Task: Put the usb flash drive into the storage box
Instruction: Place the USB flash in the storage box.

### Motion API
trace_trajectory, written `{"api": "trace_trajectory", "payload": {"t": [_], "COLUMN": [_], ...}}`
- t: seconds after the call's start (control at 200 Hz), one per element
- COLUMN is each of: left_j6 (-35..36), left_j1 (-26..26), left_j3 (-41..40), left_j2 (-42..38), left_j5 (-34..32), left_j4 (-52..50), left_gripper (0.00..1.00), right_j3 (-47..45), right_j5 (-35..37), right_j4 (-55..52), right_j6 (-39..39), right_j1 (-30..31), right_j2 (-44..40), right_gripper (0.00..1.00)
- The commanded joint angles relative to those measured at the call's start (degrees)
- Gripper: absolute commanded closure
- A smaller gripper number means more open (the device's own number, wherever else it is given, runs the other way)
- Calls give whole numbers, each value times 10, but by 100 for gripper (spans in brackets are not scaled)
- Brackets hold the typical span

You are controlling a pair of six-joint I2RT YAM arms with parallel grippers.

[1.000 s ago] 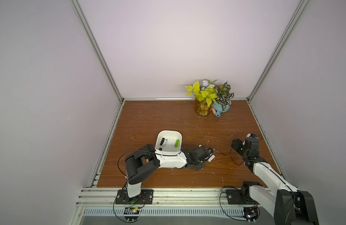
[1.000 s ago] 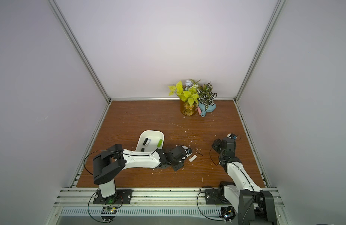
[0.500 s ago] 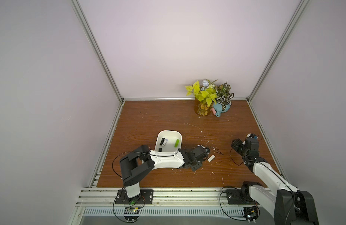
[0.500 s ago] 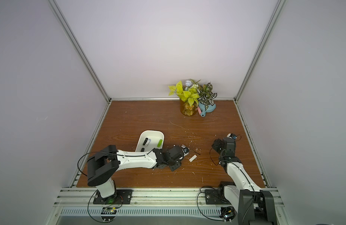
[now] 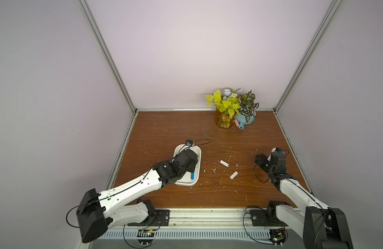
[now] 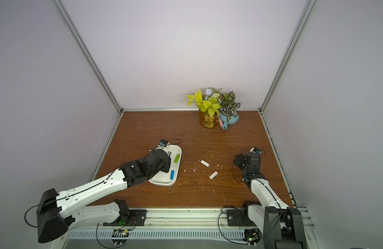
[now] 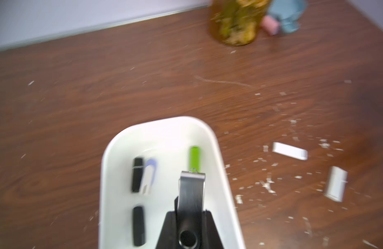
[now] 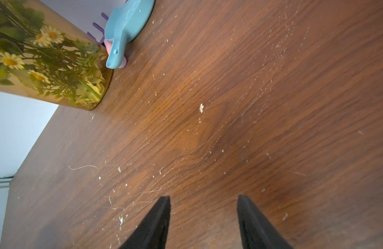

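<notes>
USB flash drive (image 7: 191,194), clamped in left jaws, hangs over storage box (image 7: 175,129), lower centre; release should come next. Right jaws apart, empty.

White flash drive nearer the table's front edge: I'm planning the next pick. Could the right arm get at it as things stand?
Probably yes. The right gripper is open and empty, and that white flash drive lies flat on the table, with only crumbs between them.
</notes>
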Motion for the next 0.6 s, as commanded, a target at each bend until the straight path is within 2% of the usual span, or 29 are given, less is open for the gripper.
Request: {"api": "trace_trajectory", "payload": {"t": [0.0, 0.205, 0.35, 0.46, 0.595], "left_j6": [-55, -60, -57, -52, -44], "left_j1": [14, 36, 67, 73, 87], "left_j3": [-16, -22, -52, -43, -17], "left_j2": [14, 112, 133, 151, 181], "left_j5": [-24, -12, 43, 18, 26], "left_j4": [-37, -14, 38, 39, 19], "left_gripper": [100, 100, 100, 100, 100], "right_j3": [-5, 1, 14, 17, 19], "right_j5": [-14, -38, -50, -56, -56], "right_j4": [26, 44, 44, 47, 48], "right_j6": [7, 12, 10, 10, 12], "right_j1": [0, -1, -1, -1, 0], "right_j2": [10, 42, 61, 70, 77], "right_gripper": [44, 44, 44, 44, 44]}}
